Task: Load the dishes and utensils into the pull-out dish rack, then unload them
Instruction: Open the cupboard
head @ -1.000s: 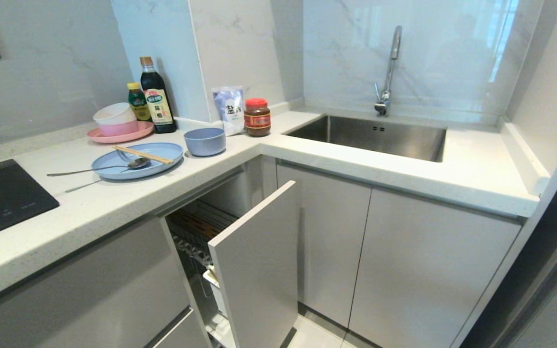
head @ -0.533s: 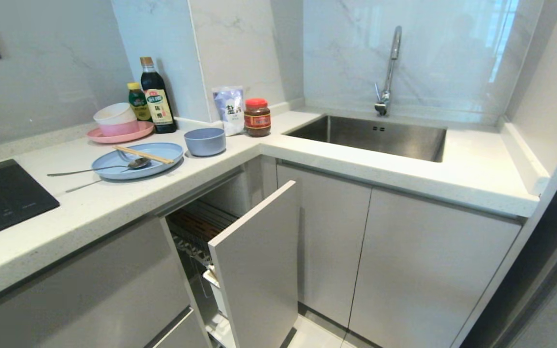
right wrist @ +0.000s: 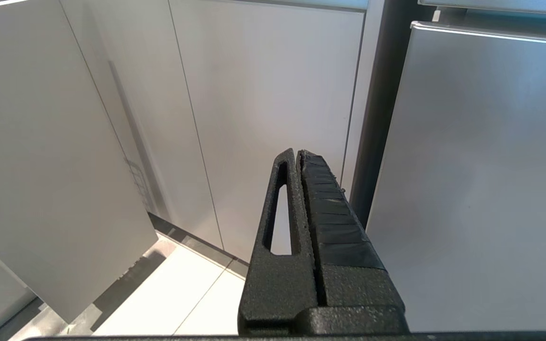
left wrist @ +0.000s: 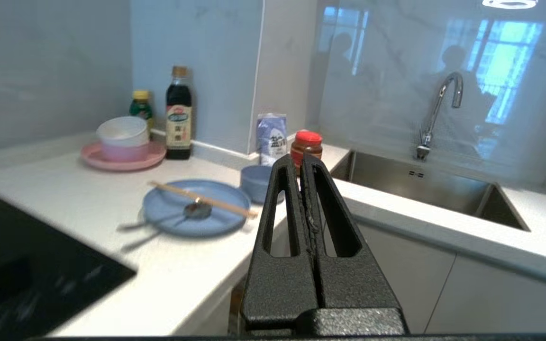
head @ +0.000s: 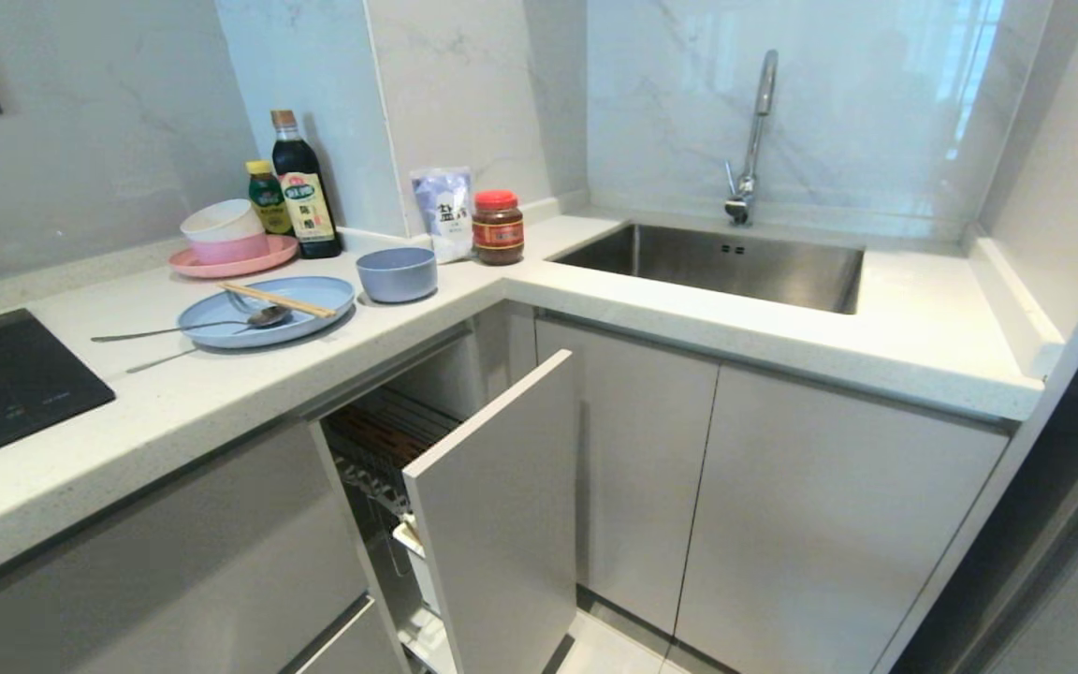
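Nothing on the counter has shifted—the left gripper (left wrist: 300,161), pressed together and empty, should spread before descending squarely over the chopsticks (left wrist: 203,200) lying across the blue plate (left wrist: 168,210).

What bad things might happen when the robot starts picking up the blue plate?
The chopsticks, spoon and fork lie loose on the blue plate, so lifting it first may spill them. The blue bowl stands close beside the plate and might get bumped. The left gripper is shut and must open before grasping.
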